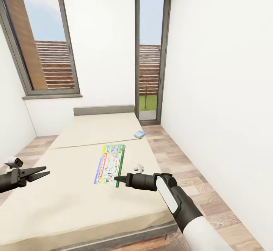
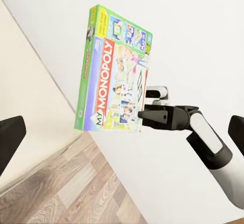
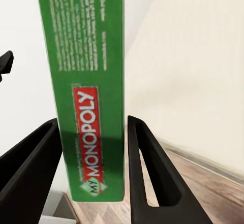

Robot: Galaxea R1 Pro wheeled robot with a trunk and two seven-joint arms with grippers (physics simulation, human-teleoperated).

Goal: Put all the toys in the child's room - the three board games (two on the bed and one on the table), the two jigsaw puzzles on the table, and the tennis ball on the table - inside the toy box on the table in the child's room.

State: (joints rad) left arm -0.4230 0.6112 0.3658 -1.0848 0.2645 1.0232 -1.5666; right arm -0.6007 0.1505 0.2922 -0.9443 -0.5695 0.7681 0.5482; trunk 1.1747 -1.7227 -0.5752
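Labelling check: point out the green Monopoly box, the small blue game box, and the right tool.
Green flat Monopoly game box (image 1: pixel 109 165): head view, cover centre.
Small blue flat game box (image 1: pixel 139 134): head view, top face.
Black two-fingered right tool (image 1: pixel 118 179): head view, fingertips at box edge.

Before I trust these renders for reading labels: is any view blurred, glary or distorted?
Head view: even daylight, no glare, window frames lean from wide-angle distortion. Left wrist view: the Monopoly box cover reads sharply. Right wrist view: the box's small print is soft, the right gripper fingers dark and featureless.
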